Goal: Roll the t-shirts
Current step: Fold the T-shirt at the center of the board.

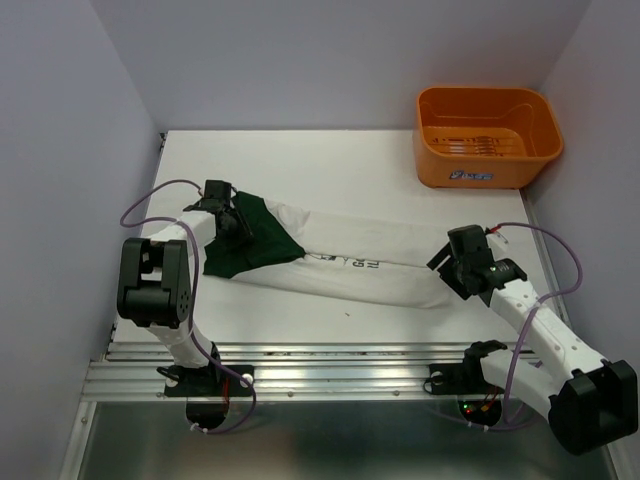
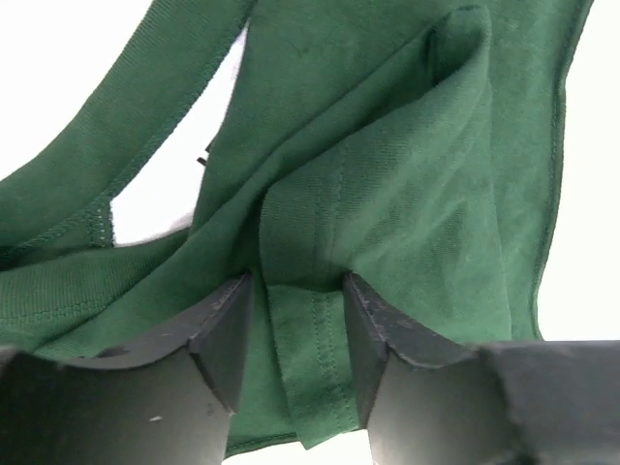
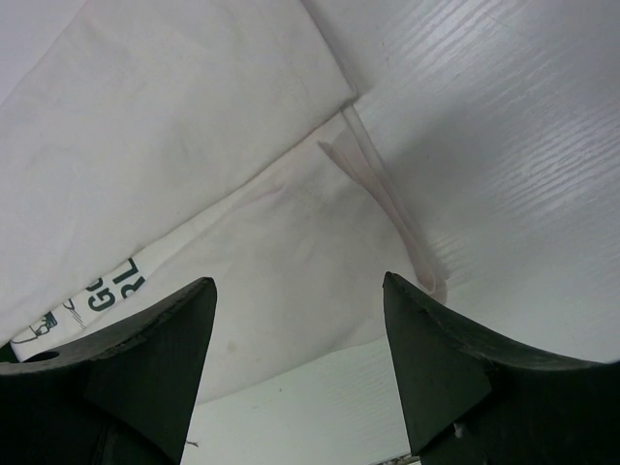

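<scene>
One t-shirt (image 1: 370, 262) lies folded into a long white band across the table, with small dark lettering (image 3: 114, 291) on it. Its dark green end (image 1: 262, 240) is at the left. My left gripper (image 1: 232, 218) sits on that green end. In the left wrist view its jaws (image 2: 295, 281) close on a raised fold of green cloth (image 2: 320, 320) that touches both fingers. My right gripper (image 1: 450, 262) hovers over the band's white right end (image 3: 291, 242); it (image 3: 298, 286) is open, with only flat cloth and table below.
An orange plastic basket (image 1: 487, 135) stands at the back right corner. Purple-grey walls close in the table on the left, back and right. The arm bases and a metal rail (image 1: 330, 375) run along the near edge.
</scene>
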{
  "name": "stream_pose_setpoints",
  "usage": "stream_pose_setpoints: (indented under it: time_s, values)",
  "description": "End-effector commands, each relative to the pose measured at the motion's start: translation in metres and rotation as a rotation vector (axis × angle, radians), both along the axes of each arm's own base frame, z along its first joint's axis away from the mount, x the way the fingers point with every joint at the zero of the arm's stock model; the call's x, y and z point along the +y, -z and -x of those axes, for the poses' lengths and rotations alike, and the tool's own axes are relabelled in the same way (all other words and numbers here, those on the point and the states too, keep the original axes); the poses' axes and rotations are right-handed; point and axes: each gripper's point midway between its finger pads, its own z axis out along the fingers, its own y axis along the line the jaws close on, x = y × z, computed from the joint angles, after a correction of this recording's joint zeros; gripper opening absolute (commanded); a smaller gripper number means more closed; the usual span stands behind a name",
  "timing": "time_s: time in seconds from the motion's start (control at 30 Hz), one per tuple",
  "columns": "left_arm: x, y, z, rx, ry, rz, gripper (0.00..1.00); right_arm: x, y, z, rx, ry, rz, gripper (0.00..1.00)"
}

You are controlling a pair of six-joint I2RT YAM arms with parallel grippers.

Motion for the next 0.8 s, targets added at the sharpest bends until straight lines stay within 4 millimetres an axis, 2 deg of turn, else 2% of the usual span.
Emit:
stream_pose_setpoints:
  time_s: [0.0, 0.1, 0.27, 0.3, 0.43, 0.53, 0.57, 0.77]
  values:
    - [-0.008, -0.014, -0.014, -0.061, 0.028, 0.023, 0.48, 0.001, -0.017, -0.016, -0.070, 0.006, -0.008, 0.75]
    - [-0.012, -0.011, -0.013, -0.050, 0.049, 0.031, 0.39, 0.001, -0.015, -0.015, -0.069, 0.007, -0.009, 0.75]
    - [-0.019, -0.018, -0.013, -0.066, 0.069, 0.018, 0.24, 0.000, -0.017, -0.014, -0.078, 0.009, -0.009, 0.75]
    - [-0.020, -0.020, -0.014, -0.071, 0.069, 0.019, 0.16, -0.001, -0.018, -0.013, -0.081, 0.012, -0.008, 0.75]
    - [-0.025, -0.031, -0.018, -0.085, 0.071, 0.031, 0.00, -0.001, -0.017, -0.011, -0.076, 0.013, -0.008, 0.75]
    - [-0.032, -0.042, -0.020, -0.099, 0.074, 0.047, 0.00, -0.002, -0.017, -0.010, -0.079, 0.016, -0.009, 0.75]
    - [-0.043, -0.058, -0.028, -0.130, 0.083, 0.081, 0.00, -0.003, -0.017, -0.009, -0.078, 0.017, -0.007, 0.75]
    - [-0.057, -0.067, -0.036, -0.141, 0.098, 0.127, 0.00, -0.003, -0.018, -0.008, -0.079, 0.018, -0.006, 0.75]
